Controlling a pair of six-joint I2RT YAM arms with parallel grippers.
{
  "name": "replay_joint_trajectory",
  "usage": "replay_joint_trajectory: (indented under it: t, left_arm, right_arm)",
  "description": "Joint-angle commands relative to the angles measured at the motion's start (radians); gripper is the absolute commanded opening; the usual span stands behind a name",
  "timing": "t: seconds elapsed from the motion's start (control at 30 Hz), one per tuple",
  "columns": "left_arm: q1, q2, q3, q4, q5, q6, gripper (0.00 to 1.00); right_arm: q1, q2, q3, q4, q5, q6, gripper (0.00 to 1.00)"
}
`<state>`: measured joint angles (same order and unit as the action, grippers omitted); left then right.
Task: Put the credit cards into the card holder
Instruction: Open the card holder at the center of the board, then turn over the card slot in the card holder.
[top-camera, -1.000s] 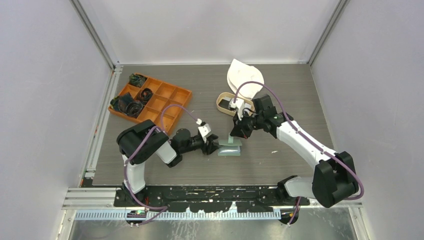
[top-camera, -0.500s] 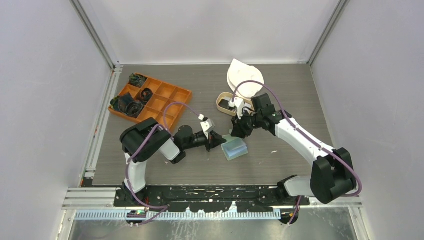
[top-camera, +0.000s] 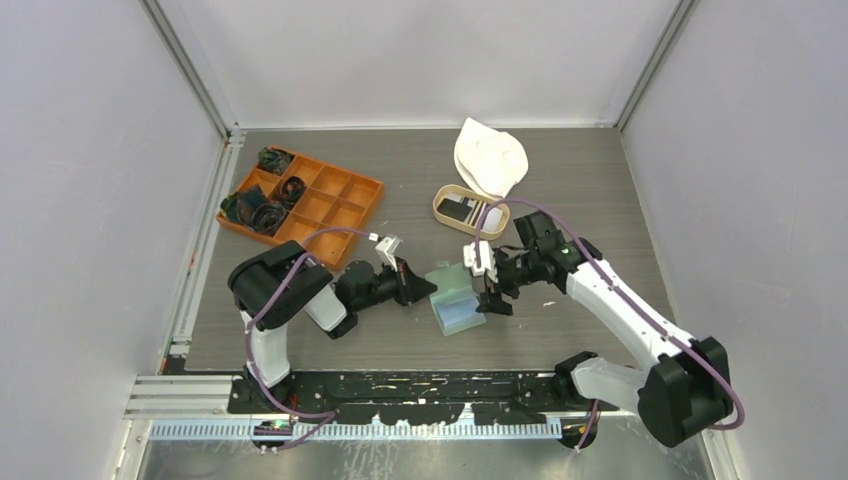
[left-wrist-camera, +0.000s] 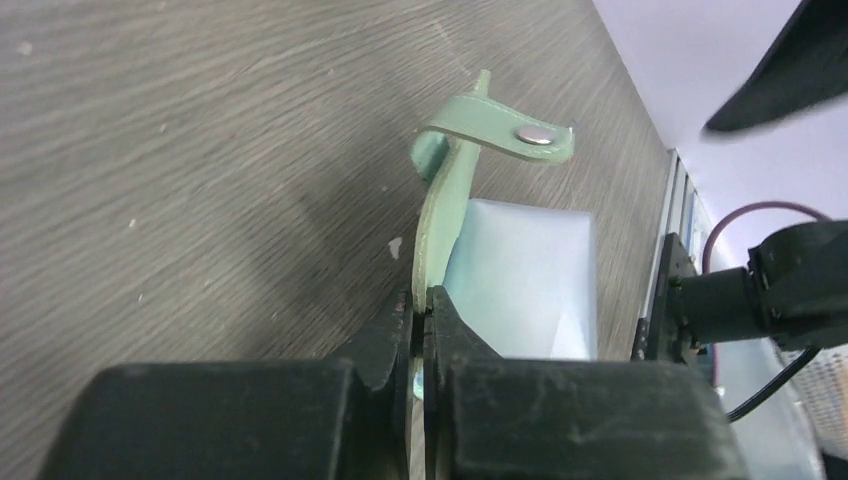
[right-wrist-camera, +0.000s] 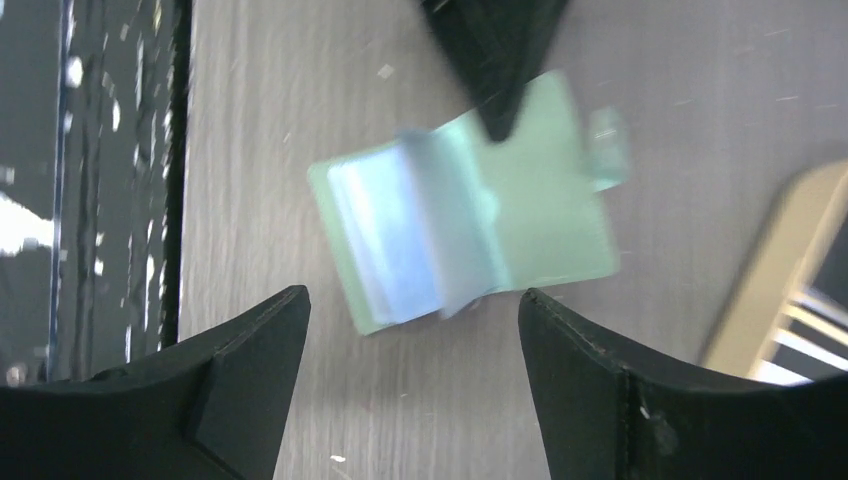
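The sage-green card holder (top-camera: 452, 297) lies open on the table, its pale blue inner pockets (right-wrist-camera: 390, 235) facing up. My left gripper (top-camera: 427, 288) is shut on the edge of its green cover (left-wrist-camera: 436, 235), and the snap strap (left-wrist-camera: 515, 136) curls over beyond. My right gripper (top-camera: 492, 297) hovers open just right of the holder, with nothing between its fingers (right-wrist-camera: 250, 375). In the right wrist view the holder (right-wrist-camera: 540, 200) lies beyond the open jaws. The credit cards (top-camera: 463, 209) lie in the oval tan tray (top-camera: 442, 196) behind.
An orange compartment box (top-camera: 322, 208) with dark cord bundles (top-camera: 256, 210) stands at the back left. A white cloth-like thing (top-camera: 490, 158) lies behind the tray. The tray's rim (right-wrist-camera: 775, 270) shows at the right of the right wrist view.
My left gripper has shut on the holder's cover. My right gripper has let go, opened and moved to the holder's right. The holder has gone from folded to open and shifted slightly left.
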<state>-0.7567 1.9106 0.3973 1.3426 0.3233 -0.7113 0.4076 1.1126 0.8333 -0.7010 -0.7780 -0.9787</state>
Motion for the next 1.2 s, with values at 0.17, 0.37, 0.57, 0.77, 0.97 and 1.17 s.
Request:
replay_joint_trajectory:
  t: [0.17, 0.37, 0.57, 0.77, 0.97, 1.17]
  left_arm:
    - [0.006, -0.14, 0.073, -0.459, -0.059, -0.111, 0.0]
    - [0.008, -0.161, 0.123, -0.604, -0.07, -0.066, 0.0]
    - [0.015, -0.135, 0.141, -0.614, -0.049, -0.062, 0.0]
    - [0.015, -0.136, 0.151, -0.629, -0.034, -0.052, 0.0]
    - [0.014, -0.138, 0.156, -0.638, -0.023, -0.047, 0.0]
    - [0.015, -0.142, 0.163, -0.649, -0.014, -0.043, 0.0]
  right_arm:
    - [0.117, 0.086, -0.091, -0.015, 0.08, -0.313, 0.57]
    - [0.203, 0.119, -0.11, 0.017, 0.11, -0.325, 0.48]
    - [0.239, 0.173, -0.126, 0.123, 0.199, -0.229, 0.5]
    - [0.256, 0.21, -0.118, 0.201, 0.271, -0.135, 0.51]
    - [0.259, 0.231, -0.114, 0.221, 0.299, -0.107, 0.51]
    - [0.27, 0.256, -0.112, 0.22, 0.326, -0.111, 0.51]
